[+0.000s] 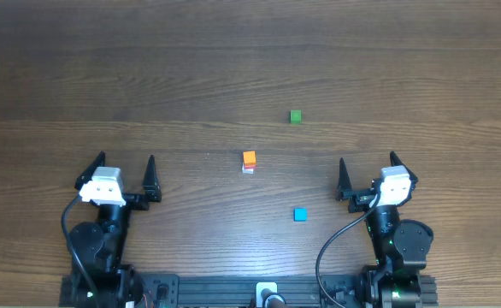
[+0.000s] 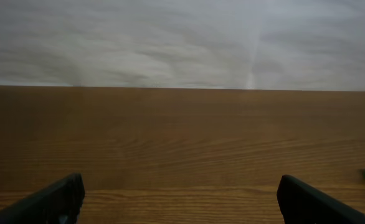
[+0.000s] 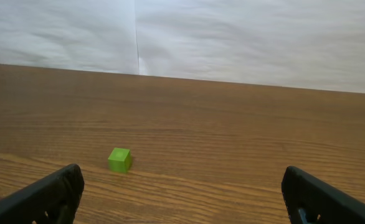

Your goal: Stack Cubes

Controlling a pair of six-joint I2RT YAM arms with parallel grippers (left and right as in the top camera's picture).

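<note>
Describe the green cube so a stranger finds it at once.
Start at the wooden table, the left arm and right arm at its near edge. Right of centre, farthest from the arms, lies the green cube. It alone is green; the orange cube and blue cube lie nearer.

Orange cube, green cube, blue cube, apart

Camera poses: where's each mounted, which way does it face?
Top view: fixed overhead, looking down on the table; left hand and right hand show.
Left wrist view: on the left wrist, facing across the table to a pale wall; left fingers show.
Right wrist view: right wrist, same heading; right fingers show.
Shared: all three catch the green cube.
</note>
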